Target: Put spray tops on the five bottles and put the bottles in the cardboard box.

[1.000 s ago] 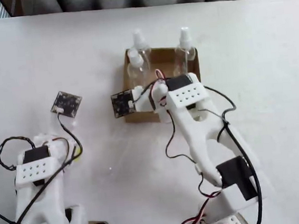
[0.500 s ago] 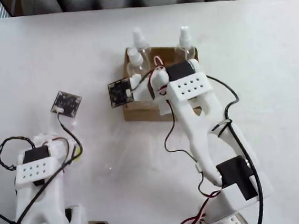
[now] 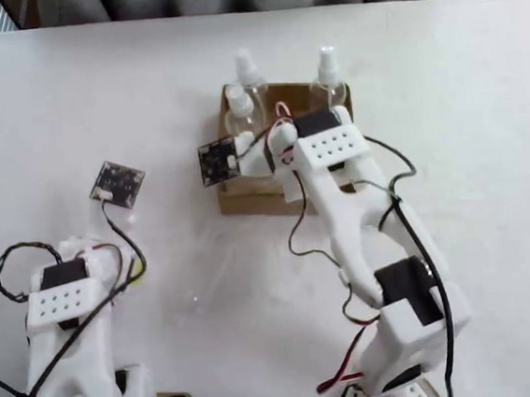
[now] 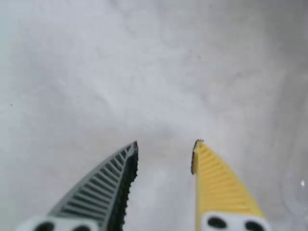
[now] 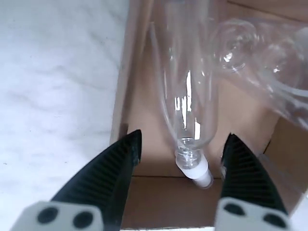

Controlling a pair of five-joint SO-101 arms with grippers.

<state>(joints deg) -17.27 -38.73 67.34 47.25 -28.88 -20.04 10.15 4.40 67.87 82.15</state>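
The cardboard box (image 3: 246,200) sits mid-table, and my right arm (image 3: 331,150) hangs over it. Clear bottles with white spray tops (image 3: 246,69) (image 3: 327,63) stand along its far side. In the right wrist view my right gripper (image 5: 183,134) is open above the box (image 5: 127,72). Its black fingers (image 5: 113,175) stand on either side of a clear bottle (image 5: 187,96) without touching it. That bottle's white spray top (image 5: 195,169) points toward the gripper. More bottles (image 5: 260,53) lie beside it. My left gripper (image 4: 165,144) is open over bare table.
My left arm (image 3: 68,302) rests at the near left of the white table (image 3: 443,97). Its small camera board (image 3: 118,183) and cable stick out toward the middle. A loose black cable loop (image 3: 13,265) lies at its left.
My right wrist has moved a little farther over the box and its elbow has drawn nearer. The left arm has kept still.
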